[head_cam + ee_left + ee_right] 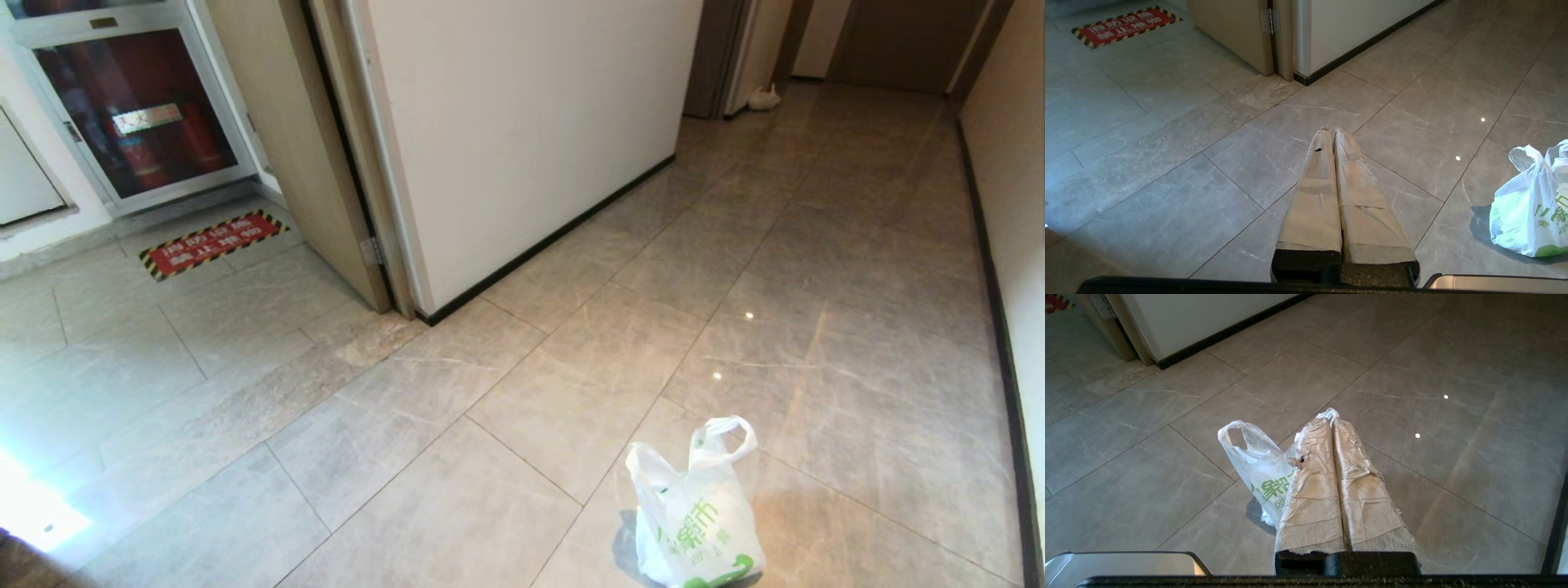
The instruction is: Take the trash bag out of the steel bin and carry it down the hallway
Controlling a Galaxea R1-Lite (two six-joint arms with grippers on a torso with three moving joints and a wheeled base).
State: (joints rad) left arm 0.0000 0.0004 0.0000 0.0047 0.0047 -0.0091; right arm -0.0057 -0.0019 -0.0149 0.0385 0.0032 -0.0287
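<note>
So the hallway (816,269) is taking up most of what's showing here: glossy beige-grey tiles running off toward dark doors at the far end, an off-white wall (531,122) with a black baseboard jutting in from the left, and a wooden door (302,139) standing open beside it. Further left there's a glass-fronted fire cabinet (135,110) and a red hazard-striped floor sticker (214,243) in front of it.

The trash bag (698,518) is sitting on the floor tiles by itself, low in the head view and a bit right of centre, handles poking up, green print facing the camera. No steel bin showing anywhere, so I'm guessing the bag is already out of it and we're somewhere in the carrying part, except nobody's carrying anything right now.

Neither arm is reaching. The left gripper (1330,131) is hanging over bare floor with its taped fingers pressed together, bag well off to its side. The right gripper (1329,421) is hanging near the bag, fingers also pressed together and pinching nothing; whether the tips are touching the plastic I can't tell.

Next move, I reckon: spreading the right fingers, getting down to a handle loop, closing on it and lifting before rolling on.
</note>
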